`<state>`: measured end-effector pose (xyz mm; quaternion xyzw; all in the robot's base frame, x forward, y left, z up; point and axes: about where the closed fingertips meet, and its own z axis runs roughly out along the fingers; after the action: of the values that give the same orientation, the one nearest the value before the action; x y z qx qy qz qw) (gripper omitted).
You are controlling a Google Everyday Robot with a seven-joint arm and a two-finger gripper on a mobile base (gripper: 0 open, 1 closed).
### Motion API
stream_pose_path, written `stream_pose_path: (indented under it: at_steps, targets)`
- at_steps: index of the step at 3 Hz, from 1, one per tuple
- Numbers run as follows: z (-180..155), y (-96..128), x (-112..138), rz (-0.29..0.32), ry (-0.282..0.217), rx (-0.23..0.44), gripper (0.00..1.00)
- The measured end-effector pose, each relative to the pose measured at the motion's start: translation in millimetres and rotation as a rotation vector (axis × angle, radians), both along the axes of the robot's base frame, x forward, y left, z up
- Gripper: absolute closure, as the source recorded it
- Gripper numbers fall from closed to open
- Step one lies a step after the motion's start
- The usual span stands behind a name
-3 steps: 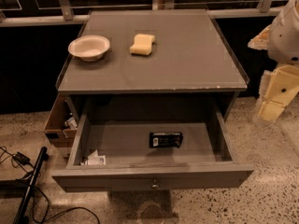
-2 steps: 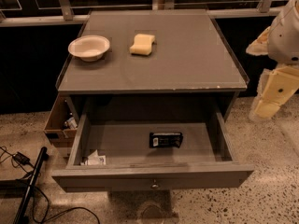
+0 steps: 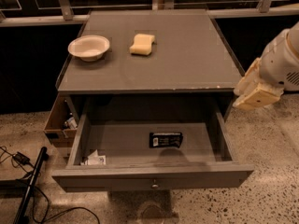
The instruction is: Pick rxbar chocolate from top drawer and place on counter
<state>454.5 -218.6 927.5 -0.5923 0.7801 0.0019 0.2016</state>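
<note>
The tool [image 3: 256, 91], its grip impossible to tell, is hovering right of the surface [image 3: 187, 55] while the rxbar chocolate [image 3: 166, 139] is lying in the open top drawer [image 3: 154, 176].

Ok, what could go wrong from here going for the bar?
The gripper hangs right of the top drawer, outside it; swinging in, it could clip the drawer's right wall or the counter edge. The rxbar chocolate lies flat on the drawer floor, so a grasp may slip or push it.
</note>
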Motion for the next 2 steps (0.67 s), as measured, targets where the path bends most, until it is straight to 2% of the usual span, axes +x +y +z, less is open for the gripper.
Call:
stream_pose_path:
  at_steps: [1, 2]
  targets:
    - [-48.2, 7.1, 18.1, 0.003, -0.014, 0.131, 0.85]
    - [-50.6, 10.6, 26.2, -0.002, -0.036, 0.158, 1.00]
